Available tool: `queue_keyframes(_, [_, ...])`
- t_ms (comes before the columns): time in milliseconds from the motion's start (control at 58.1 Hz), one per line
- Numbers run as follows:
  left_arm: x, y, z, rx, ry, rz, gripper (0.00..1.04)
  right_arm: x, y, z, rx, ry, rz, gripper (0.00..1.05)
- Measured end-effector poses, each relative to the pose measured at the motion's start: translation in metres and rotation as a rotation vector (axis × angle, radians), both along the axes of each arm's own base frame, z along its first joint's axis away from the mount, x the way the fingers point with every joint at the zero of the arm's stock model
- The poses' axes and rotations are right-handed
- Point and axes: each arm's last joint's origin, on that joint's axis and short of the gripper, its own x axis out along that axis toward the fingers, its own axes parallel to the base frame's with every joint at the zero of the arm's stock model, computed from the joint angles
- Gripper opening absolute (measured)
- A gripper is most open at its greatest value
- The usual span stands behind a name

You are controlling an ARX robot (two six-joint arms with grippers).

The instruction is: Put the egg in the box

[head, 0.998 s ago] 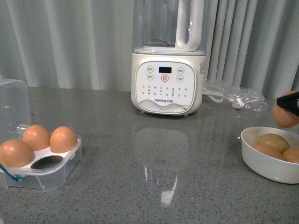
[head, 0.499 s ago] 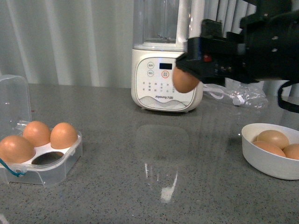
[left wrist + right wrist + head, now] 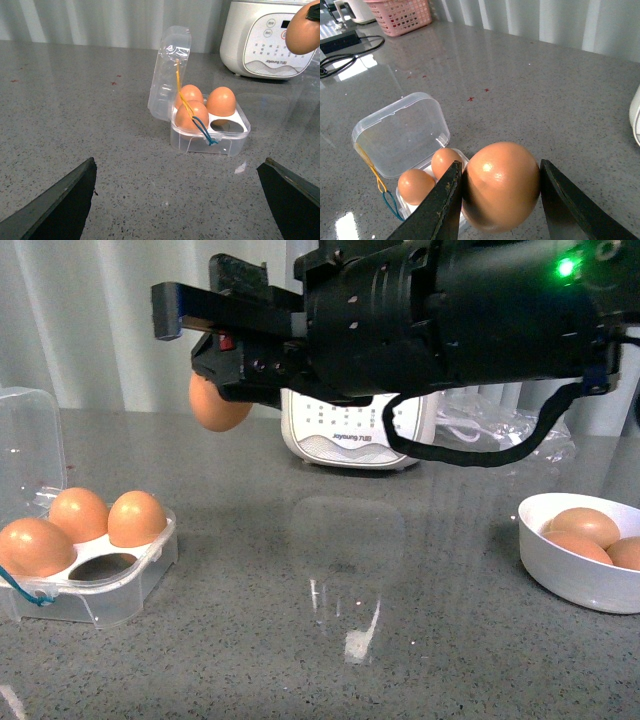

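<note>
At the far left of the counter [image 3: 400, 670] sits the box [image 3: 120, 602], its clear lid [image 3: 30, 440] swung up and back. 3 of its 4 cells hold brown eggs. The 1 empty cell [image 3: 100, 565] is at the front, on the box's right side.

The left end effector [image 3: 178, 167], seen only from its wrist camera, is released: jaws spread wide, holding nothing, well apart from the box.

Right of the box and high above the counter, the egg [image 3: 218, 405] hangs clenched between the 2 fingers of the right end effector [image 3: 501, 197]. Behind stands a white blender [image 3: 350, 445]. At the far right, a white bowl [image 3: 560, 585] holds more brown eggs.

The step in hand looks like the carry toward the box. Next, the egg likely needs to go further left, line up over the empty cell, then descend gently, clear of the neighbouring eggs and the lid.
</note>
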Motion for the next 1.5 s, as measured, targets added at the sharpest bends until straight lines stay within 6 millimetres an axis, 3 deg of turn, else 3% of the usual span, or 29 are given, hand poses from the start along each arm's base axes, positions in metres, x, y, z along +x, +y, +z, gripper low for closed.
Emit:
queue_keyframes(396, [0.0,0.0,0.0,0.0,0.0,0.0,0.98,0.003,0.046,-0.017,-0.024,0.036,0.112,0.39])
queue_keyframes(637, [0.0,0.0,0.0,0.0,0.0,0.0,0.98,0.007,0.062,-0.027,-0.07,0.049,0.133,0.39])
queue_keyframes(1497, [0.0,0.0,0.0,0.0,0.0,0.0,0.98,0.002,0.074,-0.041,-0.143,0.073,0.203,0.39])
